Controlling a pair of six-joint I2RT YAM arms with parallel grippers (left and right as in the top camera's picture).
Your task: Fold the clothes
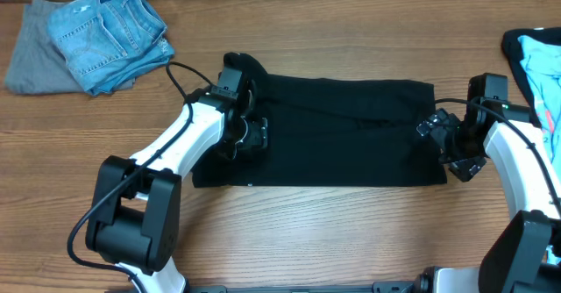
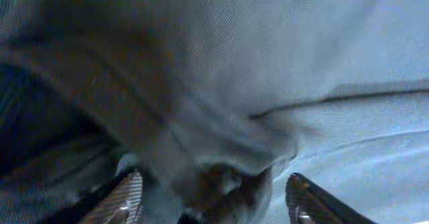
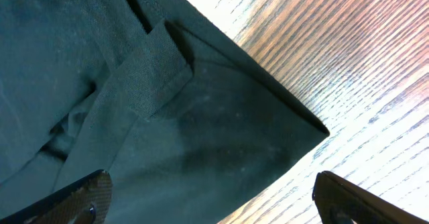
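Far left: grey cloth (image 1: 31, 65) with jeans (image 1: 110, 34) on it, well apart from the work, not part of it.

Left gripper (image 1: 250, 135) sits on the left end of the black garment (image 1: 342, 135). In the wrist view the fingers (image 2: 124, 198) are spread. A lump of cloth bulges up between them, but I see no pinch, so I'd call it let go.

The garment lies mid-table (image 1: 333, 232) as a flat wide band with its long axis running left to right. Its short ends point at the two arms, one arm per end, the right one nearer its own end than the left. It looks already folded lengthwise.

Right gripper (image 1: 449, 144) is over the right end, jaws fully apart and holding nothing. The wrist view shows a folded corner of the garment pointing out onto bare wood, just ahead of the fingers (image 3: 80, 197).

Far right edge: another bright garment (image 1: 536, 60), untouched.

Judgement: the next fold likely brings one short end across to the other along the long axis. The right corner is the cleaner thing to grab.
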